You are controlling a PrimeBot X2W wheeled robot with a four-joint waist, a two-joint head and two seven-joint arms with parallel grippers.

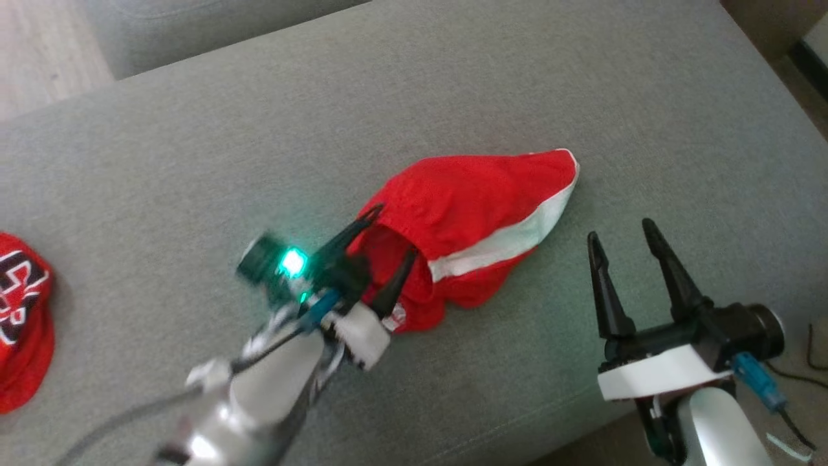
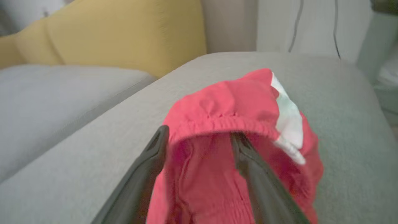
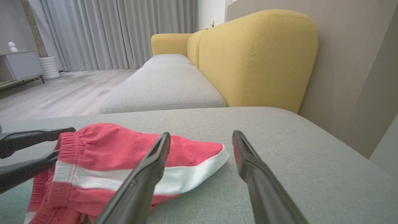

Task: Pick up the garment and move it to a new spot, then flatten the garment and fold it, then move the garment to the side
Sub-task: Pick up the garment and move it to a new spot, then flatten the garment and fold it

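The left gripper (image 1: 393, 233) stands with jaws apart at the waistband (image 2: 224, 124) of the garment (image 1: 472, 207), one finger (image 2: 245, 155) apparently inside the opening. Drawing back could hook the elastic and drag the garment, which lies crumpled on the grey cushion (image 1: 453, 77). The right gripper (image 1: 620, 230), spread and empty, hovers beside the garment's striped edge.

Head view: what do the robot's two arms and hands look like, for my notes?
Both the left hand and the right hand have two long, tapering black fingers on a black base, a white wrist block and a pale silver forearm. Each carries a dark cylindrical side camera and a blue connector with a thin cable. A green light glows on the left one.
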